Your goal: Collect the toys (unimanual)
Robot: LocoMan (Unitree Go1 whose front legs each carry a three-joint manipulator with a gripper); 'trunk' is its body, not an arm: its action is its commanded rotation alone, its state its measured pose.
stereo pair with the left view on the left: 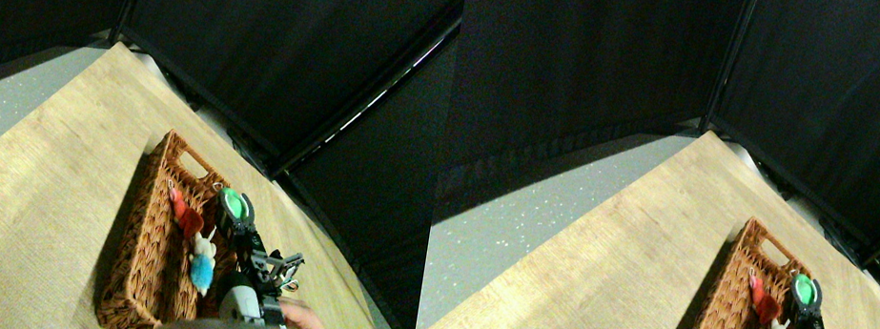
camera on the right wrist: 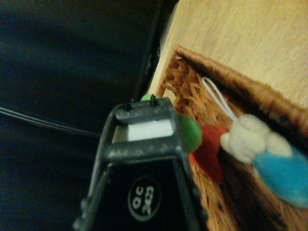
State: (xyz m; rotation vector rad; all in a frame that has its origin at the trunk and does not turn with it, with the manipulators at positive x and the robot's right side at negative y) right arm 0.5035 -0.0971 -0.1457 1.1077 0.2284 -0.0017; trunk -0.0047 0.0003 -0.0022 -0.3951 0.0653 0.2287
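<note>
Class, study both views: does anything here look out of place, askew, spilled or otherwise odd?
Nothing is spilled or damaged. The red toy and blue-and-white toy lie in the basket, and the green toy sits at the gripper above it. One oddity: a person's hand reaches in beside the manipulator.

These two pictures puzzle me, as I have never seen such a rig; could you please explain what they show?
The wide picture is two near-identical views from a four-legged robot's forward camera, looking down at a light wooden table. There stands a long brown wicker basket holding a red plush toy and a white-and-blue plush toy. The robot's right gripper holds a green plush toy over the basket. The other picture comes from a camera behind that gripper. A person's hand reaches in nearby.
</note>
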